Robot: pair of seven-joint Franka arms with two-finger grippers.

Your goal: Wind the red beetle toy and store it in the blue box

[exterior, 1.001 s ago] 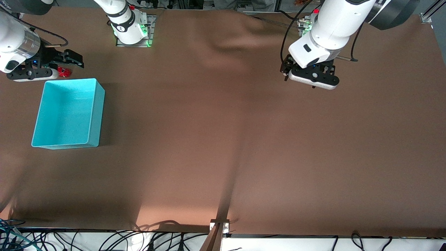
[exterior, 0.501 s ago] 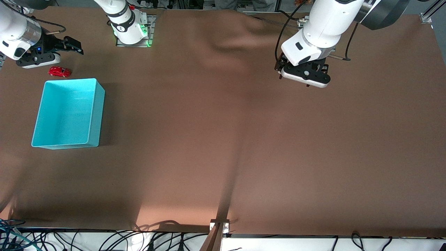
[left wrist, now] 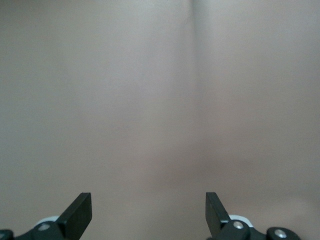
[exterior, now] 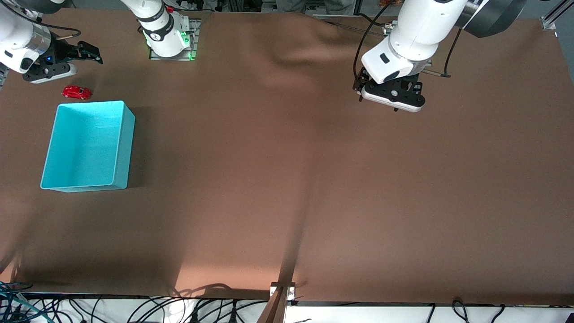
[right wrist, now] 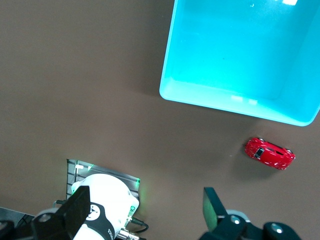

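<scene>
Retreating toward its own corner of the bench, the right end effector is moving away from the beetle. One second ago it was partly hiding the toy from the front camera; now the toy is lying fully exposed on the bench, with nothing touching it. The fingers are standing spread and empty, as the right wrist view confirms: both fingertips are framing bare surface, with the beetle off to one side.

The beetle is resting just beside the box, farther from the front camera than the box's nearest wall and toward the right arm's end of the bench. It is standing outside the box, which is holding nothing.

The left end effector is hovering over bare bench near its own base, also spread and empty. It is shifting only slightly compared with half a second ago, and is in effect waiting.

Judging from this layout, the toy is being left on the bench after a release. Whether winding is complete cannot be determined. Storage is not yet done; a fresh grasp is required before the toy can go in.
</scene>
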